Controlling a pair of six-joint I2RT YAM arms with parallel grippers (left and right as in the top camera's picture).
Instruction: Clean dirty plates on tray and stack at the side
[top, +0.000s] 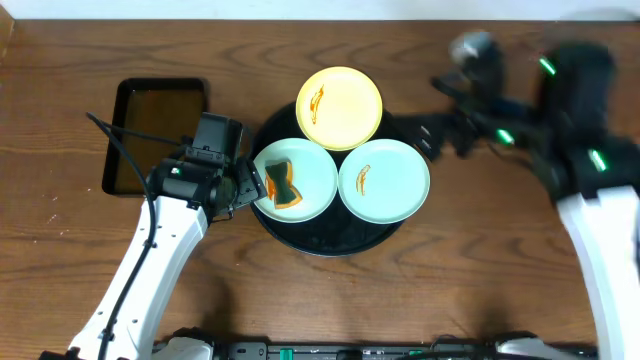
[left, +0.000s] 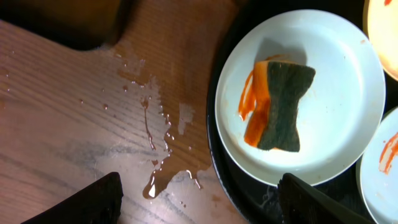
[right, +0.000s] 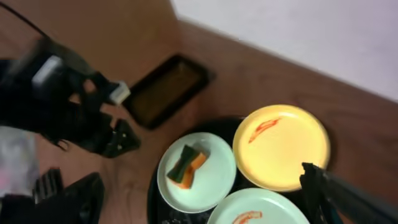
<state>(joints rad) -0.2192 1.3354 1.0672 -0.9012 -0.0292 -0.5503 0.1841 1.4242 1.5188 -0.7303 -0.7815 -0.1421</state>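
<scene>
Far left on the bench (top: 60, 250) lies a rectangular black tray (top: 155, 135), apart from the round one. Next, the left end effector (top: 243, 188) sits at the left rim of the round black tray (top: 330, 240), its fingers (left: 93, 199) spread wide with nothing between them. A wet patch (left: 155, 143) glistens on the wood below it. Just past its tips, the left mint-green plate (top: 312, 165) rests on the round tray and carries a sponge (top: 283, 185). The sponge lies green scouring face up, orange body showing along one edge, beside an orange sauce smear. Farther back, the pale yellow plate (top: 350, 110) sits at the tray's far rim, smeared near its left side. The right mint-green plate (top: 395, 185), close against its neighbours, bears a short smear left of centre. Far right, the right end effector (top: 445, 130), blurred overhead, hangs near the tray's far right rim, fingers apart and empty.
</scene>
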